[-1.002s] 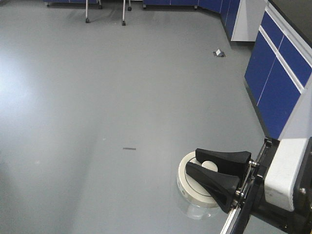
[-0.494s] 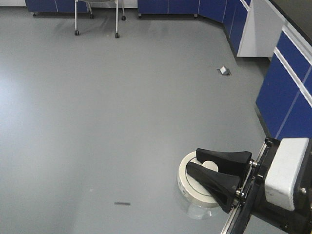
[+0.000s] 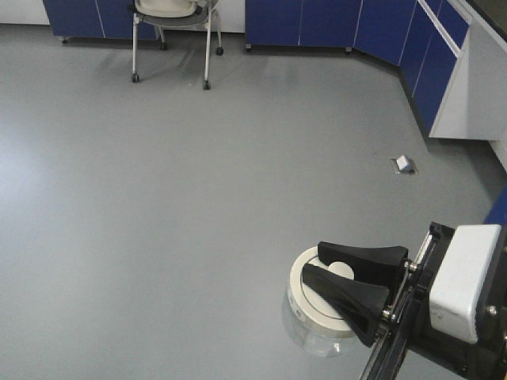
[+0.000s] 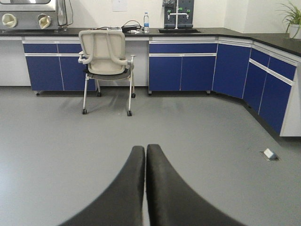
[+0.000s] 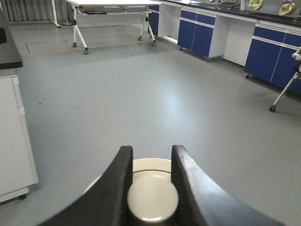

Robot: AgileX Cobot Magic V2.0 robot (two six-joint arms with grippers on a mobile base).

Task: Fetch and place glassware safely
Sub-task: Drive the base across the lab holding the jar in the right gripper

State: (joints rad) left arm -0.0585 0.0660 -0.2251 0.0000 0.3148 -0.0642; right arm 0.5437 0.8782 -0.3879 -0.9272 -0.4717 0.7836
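My right end effector (image 3: 314, 260) is clenched on the knob (image 5: 153, 197) of the glass jar (image 3: 310, 310), held over the grey floor (image 3: 158, 222). My left end effector (image 4: 145, 149) is pressed closed on nothing, facing a chair (image 4: 106, 54) and blue cabinets (image 4: 181, 70)

Cream-white lid (image 3: 305, 301) on a clear glass jar (image 3: 317, 345), black right gripper (image 3: 313, 261), plain grey floor (image 3: 198, 198), deep blue cabinets (image 4: 181, 73), cream chair (image 4: 106, 47).
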